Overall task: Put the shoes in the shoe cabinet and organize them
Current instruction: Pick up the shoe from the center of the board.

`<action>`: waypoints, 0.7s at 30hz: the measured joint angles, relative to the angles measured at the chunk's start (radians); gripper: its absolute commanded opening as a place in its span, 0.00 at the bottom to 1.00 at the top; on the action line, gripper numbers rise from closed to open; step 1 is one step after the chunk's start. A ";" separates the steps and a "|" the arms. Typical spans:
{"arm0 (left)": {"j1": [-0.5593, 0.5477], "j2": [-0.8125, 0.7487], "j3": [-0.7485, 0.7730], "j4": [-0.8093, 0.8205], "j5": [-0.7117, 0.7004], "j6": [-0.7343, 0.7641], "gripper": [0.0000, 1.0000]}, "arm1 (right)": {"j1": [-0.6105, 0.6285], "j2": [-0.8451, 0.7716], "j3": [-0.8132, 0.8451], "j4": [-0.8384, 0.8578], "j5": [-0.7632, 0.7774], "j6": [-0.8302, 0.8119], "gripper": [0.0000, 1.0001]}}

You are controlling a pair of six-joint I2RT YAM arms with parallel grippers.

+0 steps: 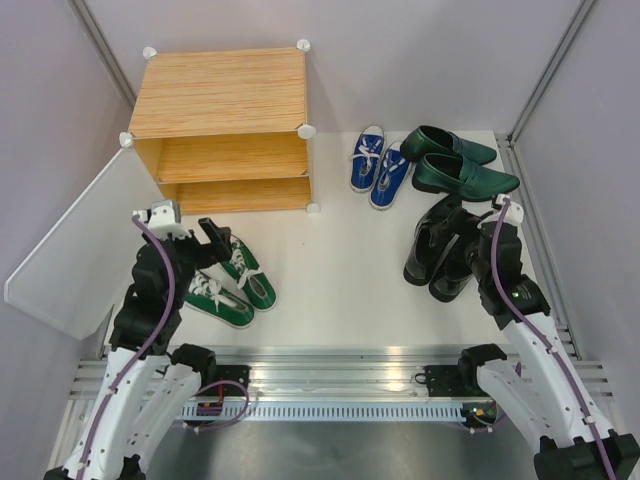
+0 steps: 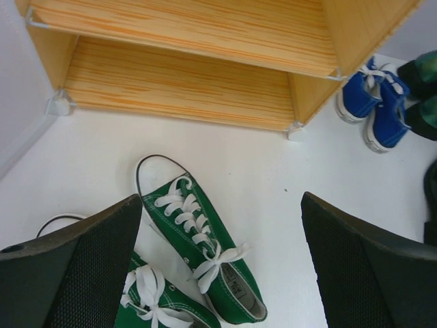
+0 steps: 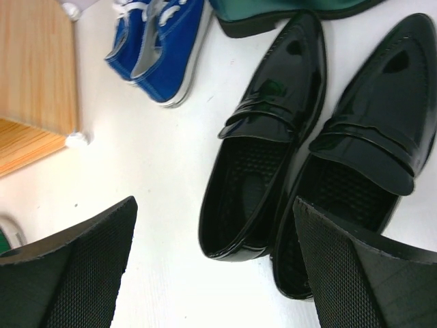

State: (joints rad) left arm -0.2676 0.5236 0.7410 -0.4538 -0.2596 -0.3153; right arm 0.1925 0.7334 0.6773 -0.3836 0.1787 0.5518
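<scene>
Evidently no shoe is shelved yet: with the cabinet (image 1: 220,95) at upper left, the left gripper (image 1: 214,236) hangs open over the green sneakers (image 1: 232,282) at lower left, the right gripper (image 3: 213,205) open over the black shoes (image 1: 440,255) at right, each needing to descend onto 1 shoe.

Away from the metal rail (image 1: 340,372), the left arm (image 1: 145,305) and right arm (image 1: 515,300) change from white shells to black joints. A purple cable (image 1: 170,283) runs along each. The right arm carries a small green light. The left end effector (image 2: 220,198) and right end effector (image 3: 215,201) have broad black fingers (image 2: 75,266) with mesh-textured faces.
</scene>
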 measured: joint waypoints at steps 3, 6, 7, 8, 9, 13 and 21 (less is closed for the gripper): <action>0.002 0.011 0.047 -0.013 0.088 0.000 1.00 | 0.000 -0.018 0.000 0.007 -0.053 -0.019 0.98; 0.002 -0.003 0.076 -0.003 0.149 0.010 1.00 | 0.000 -0.022 0.000 0.018 -0.121 -0.036 0.98; 0.002 -0.014 0.076 -0.001 0.148 0.018 1.00 | 0.000 -0.021 0.000 0.023 -0.148 -0.040 0.98; 0.002 -0.023 0.072 -0.001 0.143 0.025 1.00 | 0.000 -0.019 0.000 0.032 -0.178 -0.044 0.98; 0.002 -0.030 0.063 0.004 0.129 0.032 1.00 | 0.000 -0.018 -0.001 0.046 -0.214 -0.046 0.98; 0.002 -0.058 0.005 -0.016 0.074 0.048 1.00 | 0.000 -0.002 -0.003 0.137 -0.370 -0.037 0.98; -0.002 -0.145 -0.007 -0.021 0.019 0.048 1.00 | 0.136 0.100 -0.002 0.199 -0.491 -0.048 0.98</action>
State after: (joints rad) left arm -0.2691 0.3786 0.7338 -0.4751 -0.2405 -0.2672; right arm 0.3286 0.8337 0.6754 -0.1844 -0.3126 0.5041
